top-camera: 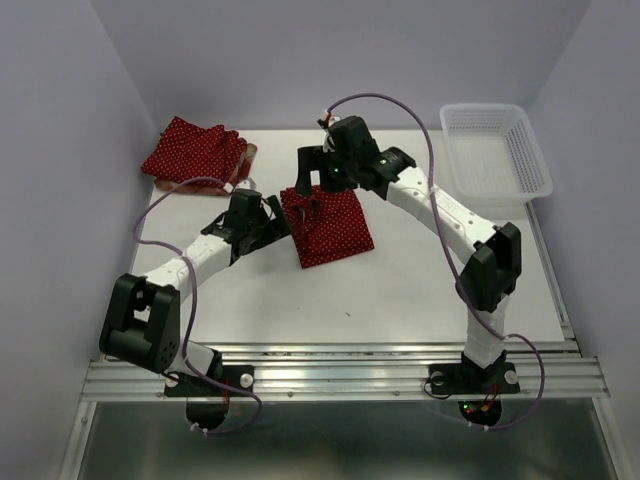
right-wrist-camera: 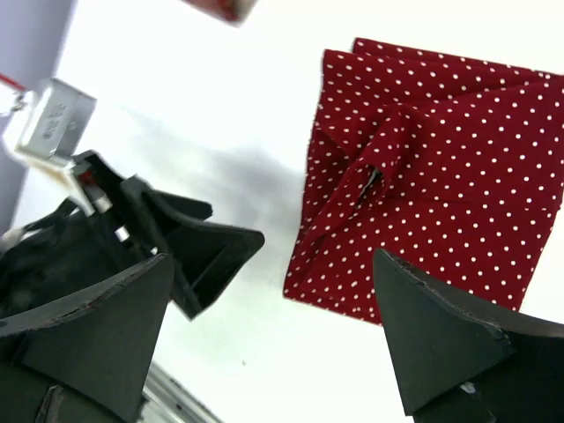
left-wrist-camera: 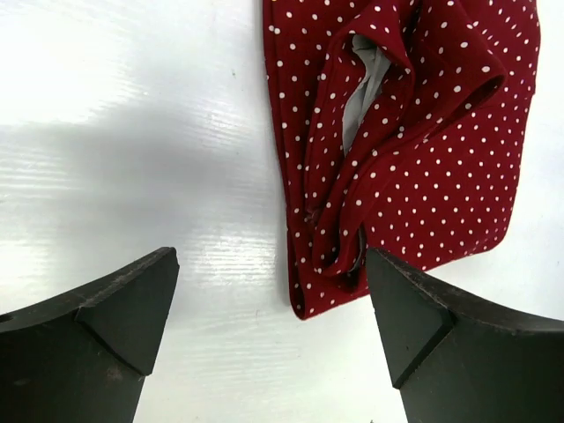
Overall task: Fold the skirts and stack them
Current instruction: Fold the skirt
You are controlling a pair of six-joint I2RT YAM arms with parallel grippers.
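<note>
A dark red polka-dot skirt (top-camera: 330, 228) lies folded into a rough square at the table's middle, its top layer bunched in a ridge (left-wrist-camera: 414, 150) (right-wrist-camera: 441, 203). My left gripper (top-camera: 277, 224) stands open at the skirt's left edge with a corner of the skirt showing between its fingers (left-wrist-camera: 273, 308). Over the skirt's far edge, my right gripper (top-camera: 318, 183) hangs open and empty (right-wrist-camera: 273, 326). A second polka-dot skirt (top-camera: 195, 148) lies at the back left on a plaid skirt (top-camera: 246, 160), of which only an edge shows.
A white mesh basket (top-camera: 495, 150) stands at the back right corner. The left gripper's fingers (right-wrist-camera: 198, 256) show in the right wrist view, close to the right gripper. Purple walls close in the table on three sides.
</note>
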